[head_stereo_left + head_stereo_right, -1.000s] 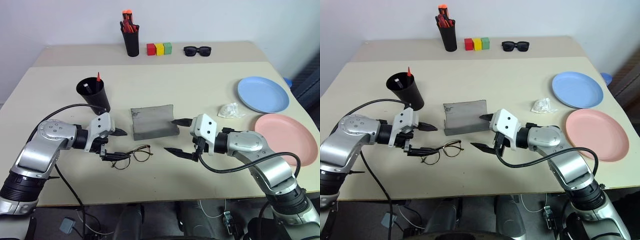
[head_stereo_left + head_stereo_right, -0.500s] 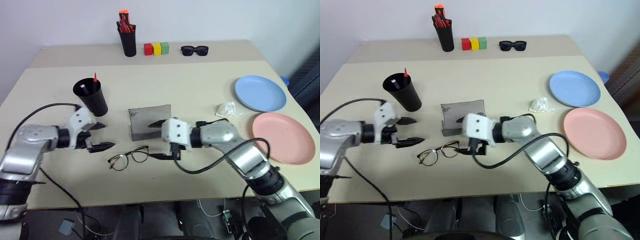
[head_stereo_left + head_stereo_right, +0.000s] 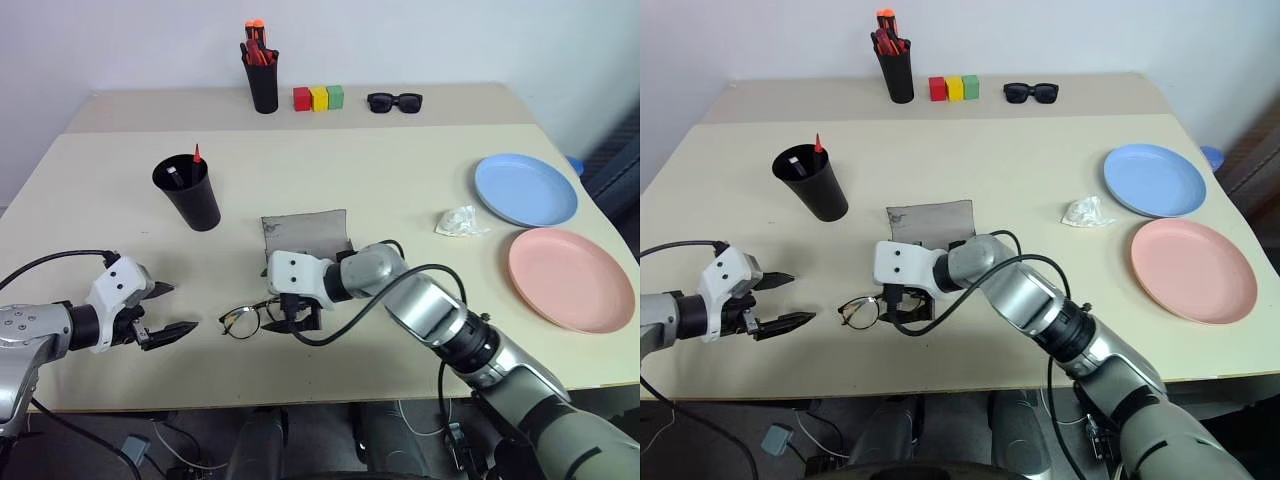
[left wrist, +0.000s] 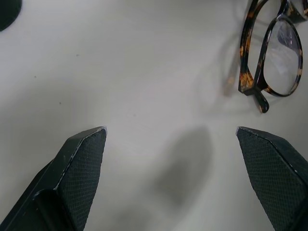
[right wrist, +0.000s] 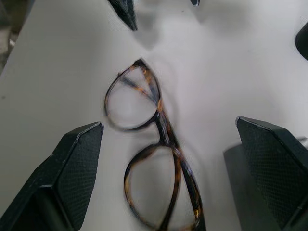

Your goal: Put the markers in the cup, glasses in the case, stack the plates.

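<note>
Glasses (image 3: 252,318) flat on surface (image 3: 400,200), front-centre, lenses up, just in front of open case (image 3: 308,238). R gripper (image 3: 290,318) right over them, fingers (image 5: 72,178) spread wide either side of frame, not pinching. L gripper (image 3: 165,310) well left of glasses, fingers spread, empty. Markers (image 3: 195,155) in cup (image 3: 190,195). Blue plate (image 3: 525,188) and pink plate (image 3: 570,278) side by side, unstacked, far right.

Glasses (image 3: 250,318) lie on the table (image 3: 400,180) before the case (image 3: 308,236); cup (image 3: 187,192) behind-left holds markers (image 3: 196,154); plates (image 3: 526,189) far right, side by side.
</note>
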Motion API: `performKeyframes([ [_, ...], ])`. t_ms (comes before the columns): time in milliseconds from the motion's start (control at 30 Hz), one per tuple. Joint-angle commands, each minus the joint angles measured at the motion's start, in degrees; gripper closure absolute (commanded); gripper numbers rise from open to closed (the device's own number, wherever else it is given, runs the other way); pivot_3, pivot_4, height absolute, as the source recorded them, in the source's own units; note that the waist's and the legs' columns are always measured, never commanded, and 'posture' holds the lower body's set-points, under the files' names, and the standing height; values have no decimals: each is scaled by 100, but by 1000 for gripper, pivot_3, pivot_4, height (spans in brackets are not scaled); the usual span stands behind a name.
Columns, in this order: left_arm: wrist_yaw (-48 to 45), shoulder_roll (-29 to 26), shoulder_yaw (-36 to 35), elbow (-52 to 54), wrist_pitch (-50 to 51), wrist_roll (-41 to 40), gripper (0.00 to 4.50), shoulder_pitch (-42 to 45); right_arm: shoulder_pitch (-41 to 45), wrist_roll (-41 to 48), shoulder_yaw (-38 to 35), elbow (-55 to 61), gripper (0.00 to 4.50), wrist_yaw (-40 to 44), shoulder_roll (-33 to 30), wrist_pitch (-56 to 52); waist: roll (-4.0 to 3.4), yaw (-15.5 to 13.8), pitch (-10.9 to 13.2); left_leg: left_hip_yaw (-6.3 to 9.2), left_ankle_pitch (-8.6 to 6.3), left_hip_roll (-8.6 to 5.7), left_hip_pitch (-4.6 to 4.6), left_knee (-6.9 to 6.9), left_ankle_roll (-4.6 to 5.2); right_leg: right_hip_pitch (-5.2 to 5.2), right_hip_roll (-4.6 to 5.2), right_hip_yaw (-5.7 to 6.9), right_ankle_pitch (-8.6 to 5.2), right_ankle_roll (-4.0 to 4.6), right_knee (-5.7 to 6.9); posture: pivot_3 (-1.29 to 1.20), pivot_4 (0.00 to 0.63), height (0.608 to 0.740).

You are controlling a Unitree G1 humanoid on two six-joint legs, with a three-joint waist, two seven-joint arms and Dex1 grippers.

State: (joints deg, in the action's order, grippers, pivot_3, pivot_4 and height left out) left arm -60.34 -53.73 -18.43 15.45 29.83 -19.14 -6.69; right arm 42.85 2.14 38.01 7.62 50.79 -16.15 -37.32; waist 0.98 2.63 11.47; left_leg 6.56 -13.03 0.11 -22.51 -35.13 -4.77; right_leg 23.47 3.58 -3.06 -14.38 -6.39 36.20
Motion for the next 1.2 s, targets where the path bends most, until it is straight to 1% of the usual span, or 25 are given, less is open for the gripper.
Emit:
performKeyframes([
  [33, 71, -105, -196, 271, 55, -97, 0, -32, 143, -162, 42, -121, 540, -118, 205, -31, -1, -1, 0, 0, 0, 0, 0, 0, 0, 0, 0, 0, 0, 0, 0, 0, 150, 740],
  [67, 85, -108, -196, 289, 68, -105, 0, -36, 138, -181, 46, -133, 876, -100, 224, -35, -1, -5, 0, 0, 0, 0, 0, 1, 0, 0, 0, 0, 0, 0, 0, 0, 150, 740],
  [100, 94, -114, -193, 300, 76, -112, 0, -39, 131, -204, 51, -151, 1331, -91, 240, -30, -1, -5, 0, 0, 0, 0, 0, 1, 0, 0, 0, 0, 0, -1, 0, 0, 150, 740],
  [167, 98, -131, -175, 315, 94, -116, 0, -17, 120, -297, 107, -240, 2333, -80, 242, 42, -1, 1, 0, 0, 0, 0, 0, 1, 0, 0, 0, 0, 1, -1, 0, 0, 150, 740],
  [233, 94, -145, -150, 331, 138, -145, 0, 46, 123, -384, 153, -336, 3471, -68, 244, 102, -1, 5, 0, 0, 0, 0, 1, 1, 0, 0, -1, 1, 0, -1, 0, 0, 150, 740],
  [300, 102, -148, -129, 346, 176, -174, 0, 94, 123, -420, 144, -385, 4463, -57, 265, 126, -1, 7, 1, 0, 0, 0, 1, 2, 0, 1, -2, 1, 0, 0, 0, 0, 150, 740],
  [733, 218, -67, -19, 427, 193, -222, 0, 159, 194, -416, -13, -317, 4463, 151, 249, 166, -1, 8, 0, 0, 0, 0, 1, 2, 0, 1, -1, 0, 0, -1, 1, 0, 150, 740],
  [833, 258, -29, 12, 457, 184, -225, 0, 161, 214, -470, -5, -355, 3652, 144, 255, 213, -1, 8, 1, 0, 0, 0, 1, 2, 0, 1, -1, 1, 0, -1, 0, 0, 150, 740],
  [1067, 357, 0, 64, 530, 201, -276, 0, 158, 194, -572, 25, -531, 45, 94, 298, 275, -1, 7, 1, 0, 0, 0, 1, 2, 0, 1, -1, 0, 0, -1, 0, 0, 150, 740],
  [1167, 389, 1, 66, 555, 210, -301, 0, 142, 193, -598, 35, -586, 45, 103, 303, 300, -1, 8, 1, 0, 0, 0, 1, 2, 0, 1, -1, 0, 0, -1, 0, 0, 150, 740],
  [1200, 400, -1, 65, 559, 212, -308, 0, 138, 194, -601, 34, -594, 288, 115, 303, 301, -1, 8, 1, 0, 0, 0, 1, 2, 0, 1, -1, 0, 0, -1, 0, 0, 150, 740],
])
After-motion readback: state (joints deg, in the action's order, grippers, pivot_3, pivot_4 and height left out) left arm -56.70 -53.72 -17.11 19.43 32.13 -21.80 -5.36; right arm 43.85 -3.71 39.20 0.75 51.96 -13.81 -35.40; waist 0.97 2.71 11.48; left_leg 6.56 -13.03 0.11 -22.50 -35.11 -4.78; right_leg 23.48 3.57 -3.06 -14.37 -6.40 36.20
